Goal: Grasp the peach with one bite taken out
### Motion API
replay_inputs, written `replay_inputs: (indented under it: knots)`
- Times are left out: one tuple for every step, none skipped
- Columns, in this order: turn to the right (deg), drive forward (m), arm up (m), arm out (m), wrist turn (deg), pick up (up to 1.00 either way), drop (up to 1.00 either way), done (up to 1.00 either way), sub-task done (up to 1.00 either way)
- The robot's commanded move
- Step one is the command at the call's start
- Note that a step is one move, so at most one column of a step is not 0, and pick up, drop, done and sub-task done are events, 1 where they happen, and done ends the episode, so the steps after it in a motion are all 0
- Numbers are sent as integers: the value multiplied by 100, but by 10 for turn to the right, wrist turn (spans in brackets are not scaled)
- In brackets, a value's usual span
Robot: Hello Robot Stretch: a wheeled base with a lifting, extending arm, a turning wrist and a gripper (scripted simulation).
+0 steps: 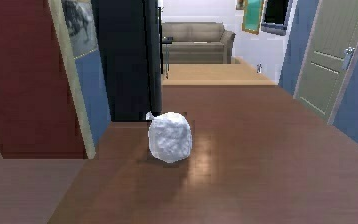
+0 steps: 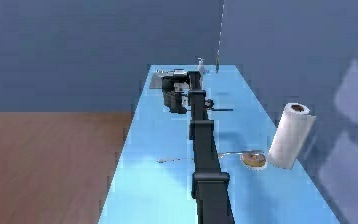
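Note:
A small round tan and orange thing (image 2: pixel 253 158) lies on the light blue tabletop (image 2: pixel 147 175) in the arm side view, just left of a white paper towel roll (image 2: pixel 290 134). The dark arm bar (image 2: pixel 206 165) rises from the bottom edge and passes left of that round thing. At the arm's far end the gripper (image 2: pixel 177 92) stands over the table's far part, well beyond the round thing. Small dark things lie around its far end, so I cannot tell whether it holds anything.
A thin utensil (image 2: pixel 171 160) lies left of the arm, and small items (image 2: pixel 168 72) sit at the table's far end. In the forward view a white crumpled bag (image 1: pixel 169 137) rests on the wooden floor, with a tall dark cabinet (image 1: pixel 127 50) behind it, a sofa (image 1: pixel 197 42) far back and a door (image 1: pixel 332 55) on the right.

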Motion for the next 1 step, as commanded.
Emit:
replay_inputs:
  knots:
    - [0,0,0,0,0,100,0,0,0]
